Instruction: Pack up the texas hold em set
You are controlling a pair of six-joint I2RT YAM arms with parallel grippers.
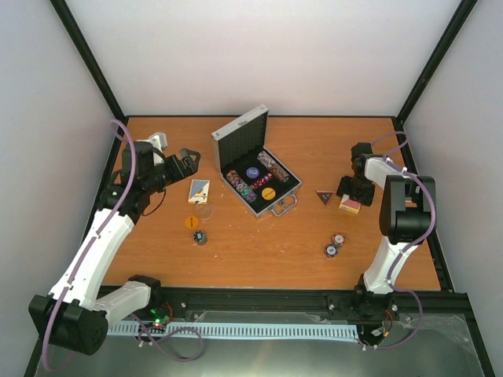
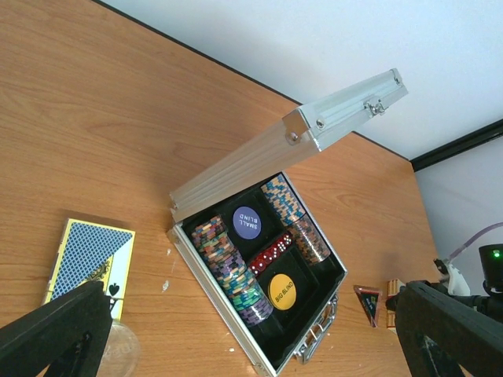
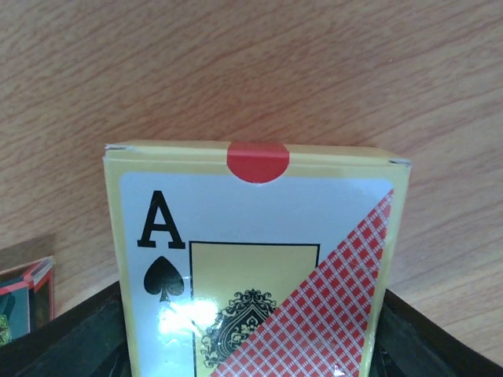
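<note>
The silver case [image 1: 236, 140] stands open mid-table, its lid up. In the left wrist view its black tray [image 2: 314, 292] holds two rows of multicoloured chips [image 2: 232, 271], red dice [image 2: 271, 253], a purple disc [image 2: 246, 222] and an orange disc [image 2: 281, 291]. My left gripper [image 1: 185, 161] is open and empty, left of the case and above a blue card box [image 1: 199, 191]. My right gripper [image 1: 351, 192] is closing on a red card box [image 3: 259, 259], low over the table at the right. The dark triangular token [image 1: 323, 196] lies just left of it.
An orange disc [image 1: 190, 222], a clear round piece [image 1: 204, 210] and a loose chip [image 1: 201, 236] lie in front of the blue box. Two loose chips [image 1: 335, 245] lie right of centre near the front. Black frame posts and white walls surround the table.
</note>
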